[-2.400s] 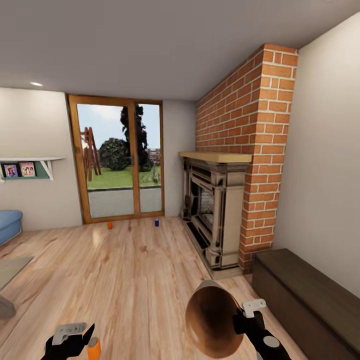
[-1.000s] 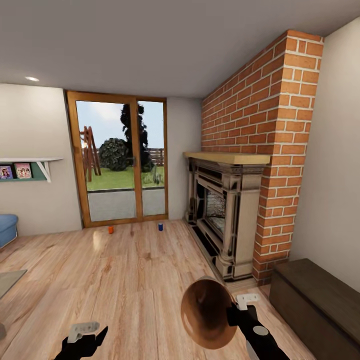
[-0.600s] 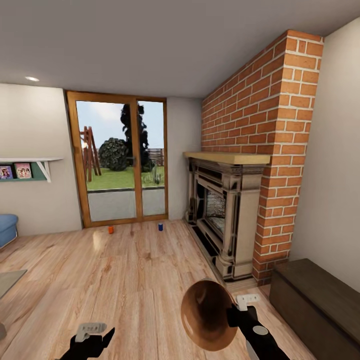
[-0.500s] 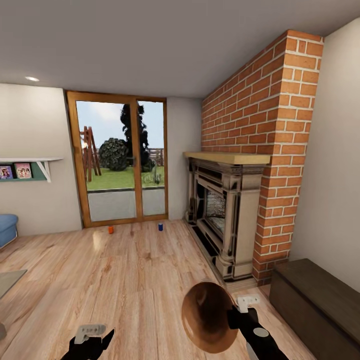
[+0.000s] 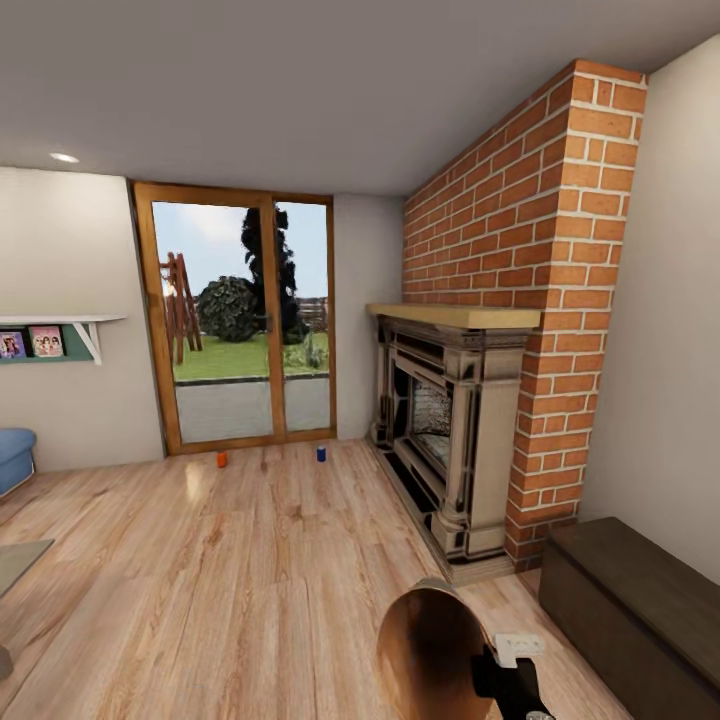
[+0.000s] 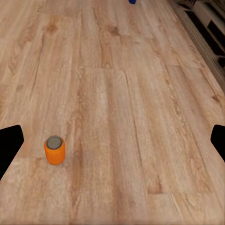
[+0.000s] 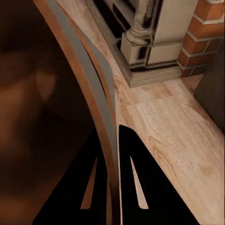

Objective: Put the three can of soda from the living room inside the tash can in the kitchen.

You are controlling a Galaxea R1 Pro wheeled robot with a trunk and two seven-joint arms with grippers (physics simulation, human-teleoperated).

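A living room with a light wood plank floor [image 5: 250, 560] is seen from the head camera, with wood-framed glass doors [image 5: 240, 320] at centre left and a red-brick chimney [image 5: 520, 260] over an ornate fireplace [image 5: 440, 420] at right. A small orange cylindrical soda can [image 5: 221, 459] and a small blue cylindrical soda can [image 5: 321, 453] are seen standing well apart on the floor just before the doors.

At the lower edge of the head view, right of centre, a round tapered bucket with a tan-brown inside [image 5: 432, 655] is held tilted by the right gripper [image 5: 497, 665]; in the right wrist view its two black fingers [image 7: 136, 183] are closed on either side of the bucket's thin wall [image 7: 101, 117], pinching the rim.

In the left wrist view, a second orange soda can with a grey top [image 6: 54, 150] is shown upright on the floor at lower left of the frame. The left gripper [image 6: 112, 145] is spread wide with nothing held, its dark fingertips [image 6: 9, 145] at the frame's side edges, the can apart from both. A dark wooden bench [image 5: 640, 600] is seen at the head view's lower right.
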